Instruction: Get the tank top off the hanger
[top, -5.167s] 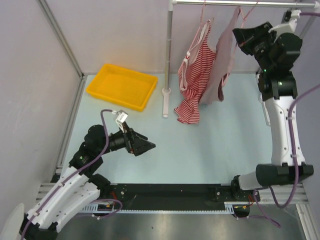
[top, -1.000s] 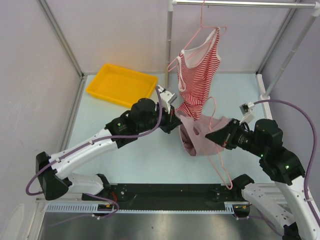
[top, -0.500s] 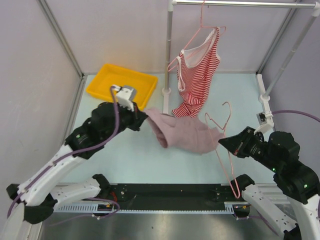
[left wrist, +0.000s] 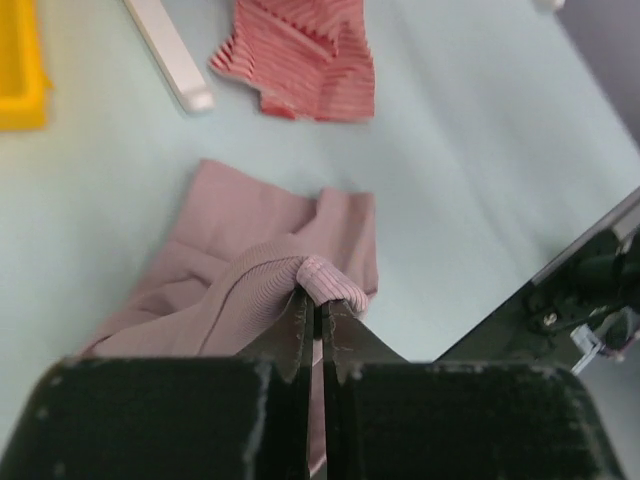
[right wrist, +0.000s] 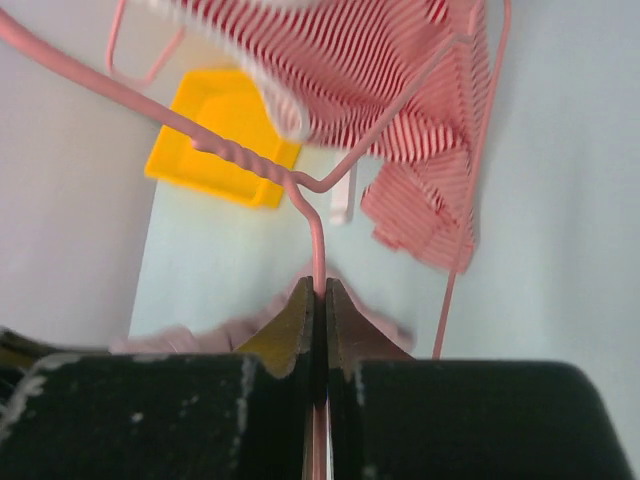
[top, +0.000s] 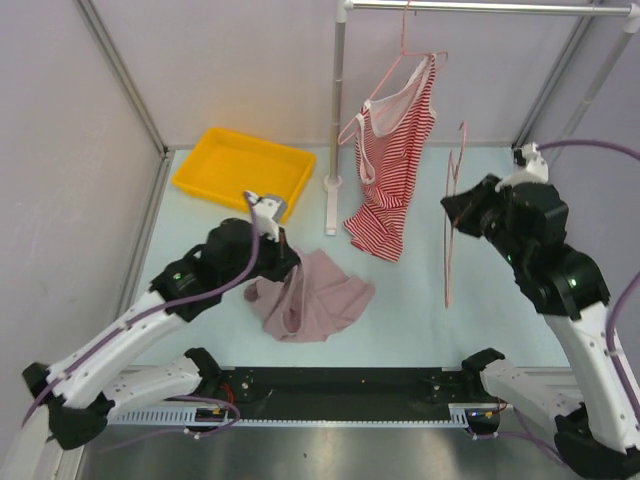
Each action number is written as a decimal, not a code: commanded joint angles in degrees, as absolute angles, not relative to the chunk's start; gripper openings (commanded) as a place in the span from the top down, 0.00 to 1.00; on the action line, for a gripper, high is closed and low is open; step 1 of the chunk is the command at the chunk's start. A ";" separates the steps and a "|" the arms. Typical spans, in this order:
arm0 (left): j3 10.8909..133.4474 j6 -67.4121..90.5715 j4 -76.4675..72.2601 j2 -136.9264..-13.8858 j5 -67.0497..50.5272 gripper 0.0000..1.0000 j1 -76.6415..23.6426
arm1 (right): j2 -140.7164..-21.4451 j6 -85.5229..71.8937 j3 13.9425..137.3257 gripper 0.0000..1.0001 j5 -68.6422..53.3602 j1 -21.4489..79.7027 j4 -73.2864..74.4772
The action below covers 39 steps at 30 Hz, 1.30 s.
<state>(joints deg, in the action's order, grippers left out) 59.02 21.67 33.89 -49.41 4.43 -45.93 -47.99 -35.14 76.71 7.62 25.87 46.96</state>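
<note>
Pale tabletop (top: 450,330) carries the pink tank top (top: 315,300), crumpled in a loose heap, pinched by our left pincer (left wrist: 312,315); our right pincer (right wrist: 318,292) clamps the hanger (top: 449,270) (edge-on from above).

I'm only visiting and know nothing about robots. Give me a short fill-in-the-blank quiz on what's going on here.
1. The left end effector is shut on the pink ____ resting on the table.
2. The right end effector is shut on a bare pink ____.
3. The tray on the table is coloured ____.
Missing words: tank top; hanger; yellow.
</note>
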 commanded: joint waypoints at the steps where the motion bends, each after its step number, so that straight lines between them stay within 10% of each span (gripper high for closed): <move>1: 56.34 24.61 26.90 -56.15 -4.12 1.00 -45.62 | -58.69 -27.87 85.49 1.00 13.28 18.66 33.32; 18: 41.93 29.44 10.81 -68.20 -3.08 0.99 -49.31 | -80.94 -27.24 100.97 1.00 -8.61 -0.95 12.66; 21: 41.66 29.18 11.07 -70.66 -4.47 0.79 -49.31 | -84.63 -27.86 105.01 1.00 -9.40 -1.14 13.36; 23: 41.05 29.35 10.99 -69.97 -5.53 0.48 -49.39 | -87.00 -28.65 109.58 1.00 -9.67 -1.14 14.41; 30: 40.86 29.71 18.35 -53.72 -3.96 0.07 -49.39 | -97.72 -33.13 122.33 1.00 -10.98 -1.93 19.68; 39: 42.54 42.88 37.07 -42.36 4.92 0.01 -44.22 | -102.74 -35.69 124.45 1.00 -9.32 -2.02 21.35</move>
<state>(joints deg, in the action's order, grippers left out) 41.71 34.59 26.76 -43.09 1.39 -47.64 -102.72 -34.30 121.56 -10.26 -1.74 21.41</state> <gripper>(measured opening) 0.994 0.043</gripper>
